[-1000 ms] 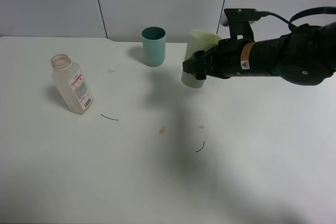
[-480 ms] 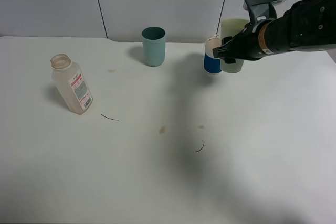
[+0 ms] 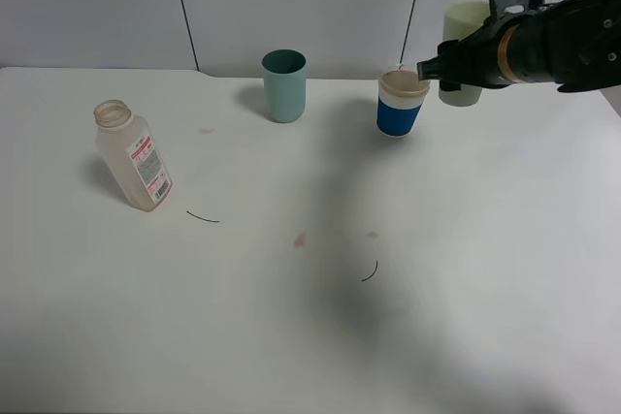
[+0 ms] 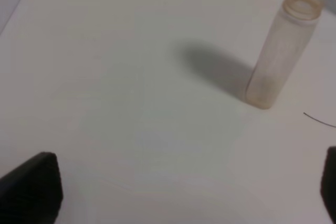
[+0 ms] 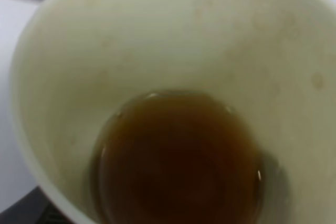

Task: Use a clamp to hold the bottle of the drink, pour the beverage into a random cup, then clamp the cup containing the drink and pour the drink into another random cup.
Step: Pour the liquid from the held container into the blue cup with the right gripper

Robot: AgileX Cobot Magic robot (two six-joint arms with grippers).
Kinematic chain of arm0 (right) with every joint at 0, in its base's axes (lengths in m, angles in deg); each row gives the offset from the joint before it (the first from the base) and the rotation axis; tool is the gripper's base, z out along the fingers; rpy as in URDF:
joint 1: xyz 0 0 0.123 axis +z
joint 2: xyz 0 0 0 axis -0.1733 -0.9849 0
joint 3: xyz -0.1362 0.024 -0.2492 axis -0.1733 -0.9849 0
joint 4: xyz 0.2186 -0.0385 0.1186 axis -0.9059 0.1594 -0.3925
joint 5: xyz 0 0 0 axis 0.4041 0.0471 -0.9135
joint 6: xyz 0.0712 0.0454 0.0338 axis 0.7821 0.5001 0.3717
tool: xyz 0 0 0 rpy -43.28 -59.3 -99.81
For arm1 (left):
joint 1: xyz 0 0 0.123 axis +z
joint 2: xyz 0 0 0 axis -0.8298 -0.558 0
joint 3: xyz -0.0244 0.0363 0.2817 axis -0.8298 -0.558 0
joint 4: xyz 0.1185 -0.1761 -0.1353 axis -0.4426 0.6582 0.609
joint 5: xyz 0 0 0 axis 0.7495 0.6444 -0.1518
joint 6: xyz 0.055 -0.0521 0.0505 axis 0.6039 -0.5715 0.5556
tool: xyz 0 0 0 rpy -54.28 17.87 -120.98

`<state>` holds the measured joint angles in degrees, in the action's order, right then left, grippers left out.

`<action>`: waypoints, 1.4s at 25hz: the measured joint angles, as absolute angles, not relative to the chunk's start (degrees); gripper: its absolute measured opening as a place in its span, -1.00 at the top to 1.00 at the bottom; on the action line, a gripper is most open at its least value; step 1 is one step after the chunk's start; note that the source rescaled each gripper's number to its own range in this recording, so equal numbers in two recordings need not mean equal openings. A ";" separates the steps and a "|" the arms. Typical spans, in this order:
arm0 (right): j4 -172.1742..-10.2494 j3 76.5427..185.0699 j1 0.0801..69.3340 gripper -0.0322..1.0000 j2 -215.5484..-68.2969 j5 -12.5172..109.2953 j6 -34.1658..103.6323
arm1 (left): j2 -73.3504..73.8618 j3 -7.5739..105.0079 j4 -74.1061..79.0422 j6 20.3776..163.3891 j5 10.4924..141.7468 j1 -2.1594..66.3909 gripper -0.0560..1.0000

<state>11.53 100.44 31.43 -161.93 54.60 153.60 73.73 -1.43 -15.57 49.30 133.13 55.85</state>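
The white table (image 3: 291,336) fills the scene. The black-wrapped right arm (image 3: 563,41) reaches in from the far right. Its right gripper (image 3: 448,63) is clamped on the side of the pale yellow-green cup (image 3: 464,26) and holds it upright at the far right, just to the right of the blue-and-white cup (image 3: 399,104). Whether the held cup clears the table cannot be told. The left gripper (image 4: 178,192) hangs over bare table on the left with its jaws spread wide and nothing between them; only its dark fingers (image 4: 31,187) show at the edges of the wrist view.

The bottle (image 3: 133,155) stands on the left, open-necked, well apart from the cups. The teal cup (image 3: 283,84) stands at the far middle, left of the blue-and-white one. Inside the held cup the beverage (image 5: 178,156) — dark brown — lies low, covering the bottom. Two thin curved pen marks (image 3: 203,217) lie on the table nearer the middle.
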 joint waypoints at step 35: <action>15.04 113.04 30.43 0.93 -175.88 68.15 145.59 | 73.73 -1.43 -15.52 49.30 133.13 55.85 -1.00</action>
